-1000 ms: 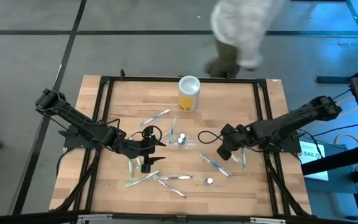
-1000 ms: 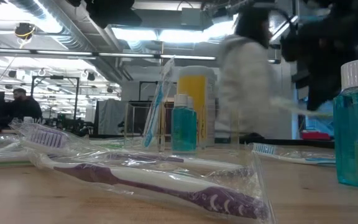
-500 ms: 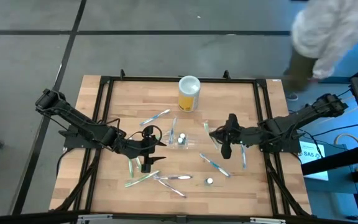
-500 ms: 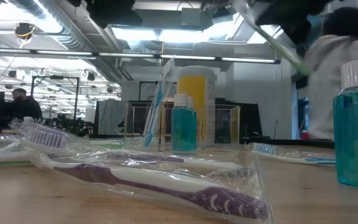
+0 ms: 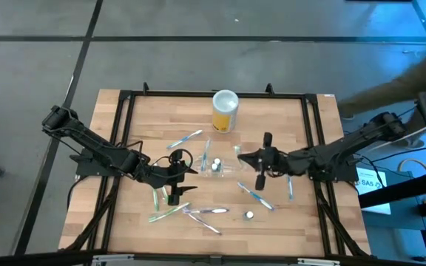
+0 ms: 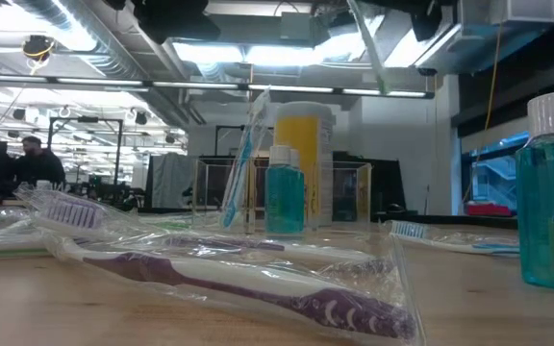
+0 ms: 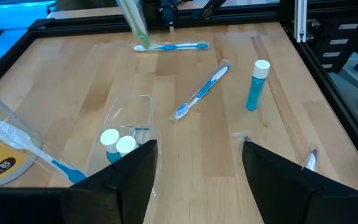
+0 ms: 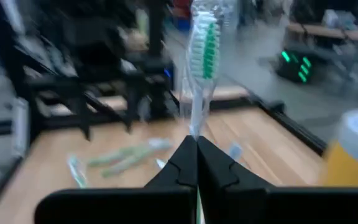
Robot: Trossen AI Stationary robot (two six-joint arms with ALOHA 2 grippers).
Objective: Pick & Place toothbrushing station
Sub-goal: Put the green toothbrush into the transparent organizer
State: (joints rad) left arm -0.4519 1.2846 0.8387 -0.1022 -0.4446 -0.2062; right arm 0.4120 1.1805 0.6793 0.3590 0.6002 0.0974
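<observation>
Clear toothbrushing station (image 5: 217, 164) sits mid-table in high view, w/ right gripper (image 5: 261, 161) just right of it. Right wrist view: fingers clamped on green-bristled toothbrush (image 8: 201, 56); could slip or miss the slot if tilted. Left wrist view: left gripper (image 7: 197, 163) spread apart, empty, near station.

Table (image 5: 302, 222): pale matt wood. Toothbrushing station (image 6: 282, 197): clear glossy plastic. Toothbrushes (image 6: 258, 279): plastic, wrapped in crinkled glossy film.

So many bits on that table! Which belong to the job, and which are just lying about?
Job:
- clear container
- green toothbrush in the shut right gripper
- open left gripper

Lying about:
- yellow canister
- loose blue bottle
- purple toothbrush
</observation>
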